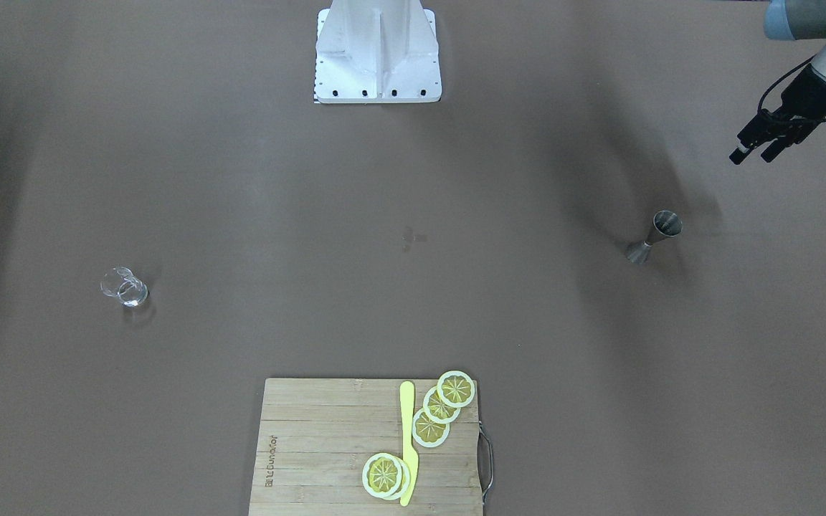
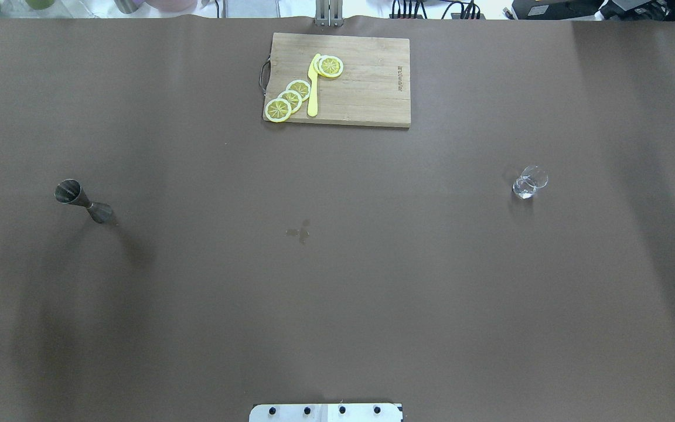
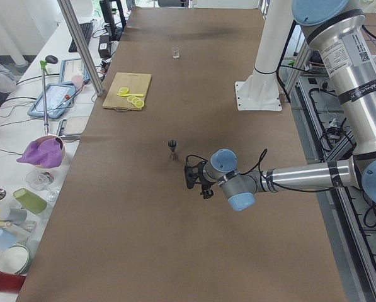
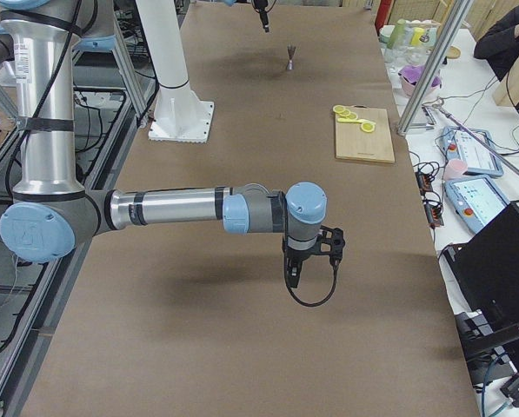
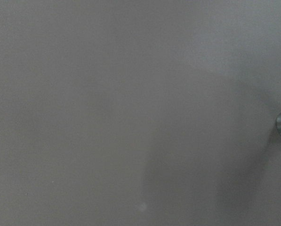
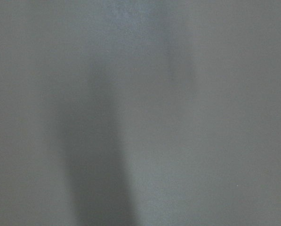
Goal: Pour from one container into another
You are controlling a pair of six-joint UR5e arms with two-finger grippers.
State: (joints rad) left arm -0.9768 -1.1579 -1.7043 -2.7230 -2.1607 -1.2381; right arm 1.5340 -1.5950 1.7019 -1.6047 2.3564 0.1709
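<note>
Left hand (image 1: 756, 153): fingers spread, empty, up off the table (image 1: 413, 322) near its left end. Steel jigger (image 1: 653, 236) stands upright just inboard of it, not touching. Right hand (image 4: 296, 273): hangs over the right end, seen only from the side, so can't tell if spread or pressed together. Clear glass (image 1: 125, 287) upright toward the right end, well apart from the jigger. Cutting board (image 1: 327, 444) with lemon slices (image 1: 429, 428) and yellow knife (image 1: 406, 416) at mid far edge.
</note>
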